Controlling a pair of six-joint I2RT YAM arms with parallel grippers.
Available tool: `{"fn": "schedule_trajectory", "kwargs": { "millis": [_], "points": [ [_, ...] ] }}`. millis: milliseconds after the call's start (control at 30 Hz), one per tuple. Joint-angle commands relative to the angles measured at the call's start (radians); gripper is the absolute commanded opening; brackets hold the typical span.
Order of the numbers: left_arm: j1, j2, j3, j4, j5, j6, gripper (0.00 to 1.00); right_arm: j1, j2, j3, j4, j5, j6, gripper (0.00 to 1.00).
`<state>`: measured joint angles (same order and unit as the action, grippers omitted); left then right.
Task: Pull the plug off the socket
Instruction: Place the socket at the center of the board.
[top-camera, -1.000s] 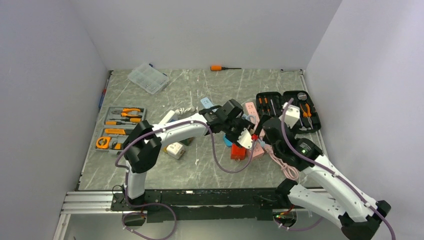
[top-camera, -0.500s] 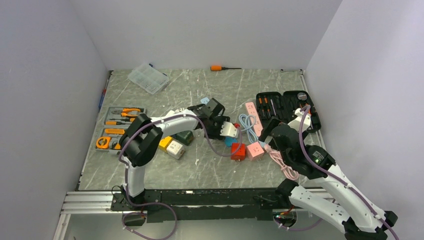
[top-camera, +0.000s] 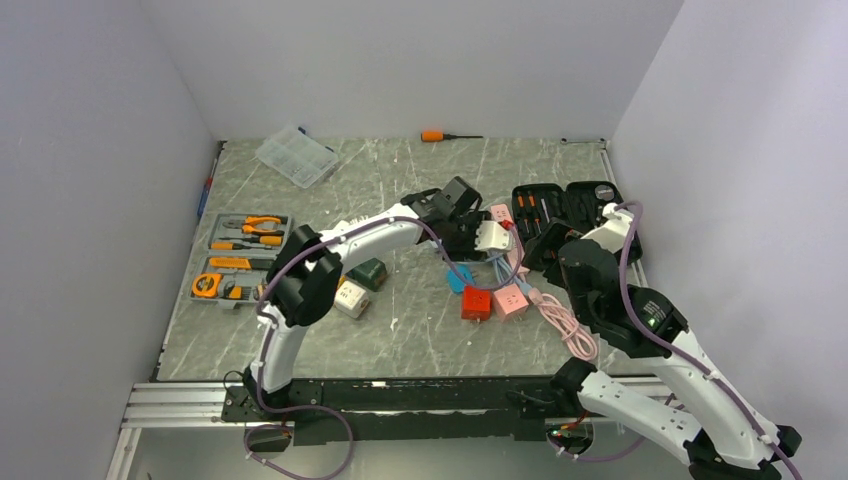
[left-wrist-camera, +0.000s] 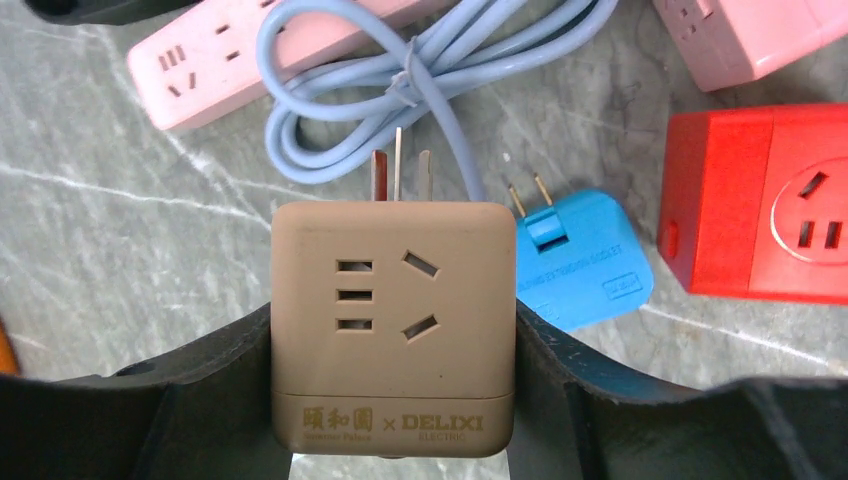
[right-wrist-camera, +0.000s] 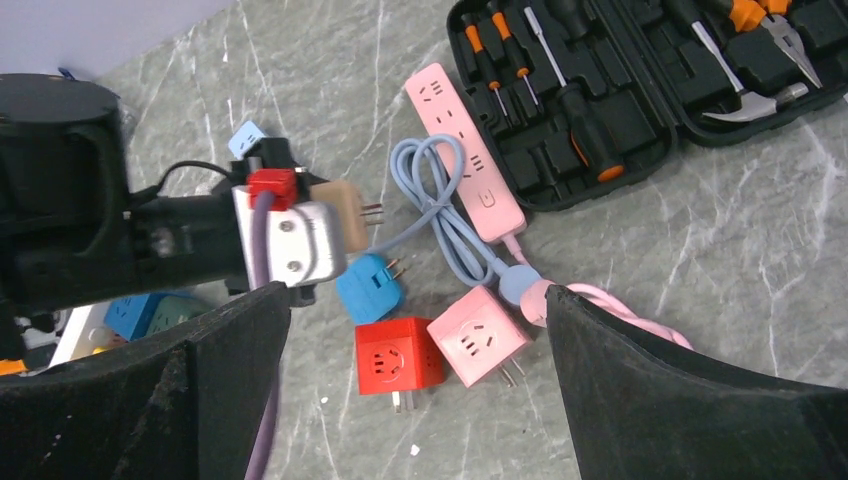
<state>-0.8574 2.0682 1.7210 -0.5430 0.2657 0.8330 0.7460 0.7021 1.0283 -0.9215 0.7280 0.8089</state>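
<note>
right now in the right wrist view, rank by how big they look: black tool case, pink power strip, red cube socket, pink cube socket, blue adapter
1. black tool case, even cropped by the frame
2. pink power strip
3. red cube socket and pink cube socket, too alike to rank
4. blue adapter

brand "delixi" on the beige adapter (left-wrist-camera: 393, 325)

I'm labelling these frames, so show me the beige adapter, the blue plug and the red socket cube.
beige adapter (left-wrist-camera: 392, 310), left wrist view, middle of its socket face.
blue plug (left-wrist-camera: 585, 262), left wrist view, flat body behind the prongs.
red socket cube (left-wrist-camera: 800, 205), left wrist view, on its socket face.
</note>
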Motion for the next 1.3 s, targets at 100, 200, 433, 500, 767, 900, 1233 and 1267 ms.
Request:
{"fn": "schedule_trajectory", "kwargs": {
  "millis": [100, 200, 433, 500, 767, 900, 1233, 1267],
  "points": [
    [-0.008, 0.054, 0.040, -0.096, 0.046, -0.077, 0.45, 0.001, -0.012, 0.044, 0.064, 0.015, -0.068, 1.00],
    [-0.008, 0.057, 0.034, -0.126, 0.079, -0.108, 0.48, 0.001, -0.006, 0.059, 0.077, 0.019, -0.093, 1.00],
    [0.018, 0.112, 0.255, -0.377, 0.213, -0.187, 0.99, 0.000, -0.011, 0.085, 0.098, 0.021, -0.144, 1.00],
    [0.042, 0.074, 0.262, -0.386, 0.233, -0.216, 0.99, 0.001, -0.019, 0.078, 0.116, 0.015, -0.160, 1.00],
    [0.214, -0.166, 0.326, -0.476, 0.191, -0.331, 0.99, 0.000, 0.071, 0.064, 0.185, -0.060, -0.224, 1.00],
    [0.391, -0.233, 0.355, -0.571, 0.230, -0.371, 0.99, 0.001, 0.210, 0.135, 0.215, -0.099, -0.281, 1.00],
    [0.947, -0.467, -0.071, -0.658, 0.464, -0.291, 0.99, 0.000, 0.472, 0.260, 0.506, -0.437, -0.363, 1.00],
    [0.974, -0.498, -0.154, -0.656, 0.446, -0.255, 0.99, -0.001, 0.495, 0.260, 0.540, -0.483, -0.342, 1.00]
  ]
}}
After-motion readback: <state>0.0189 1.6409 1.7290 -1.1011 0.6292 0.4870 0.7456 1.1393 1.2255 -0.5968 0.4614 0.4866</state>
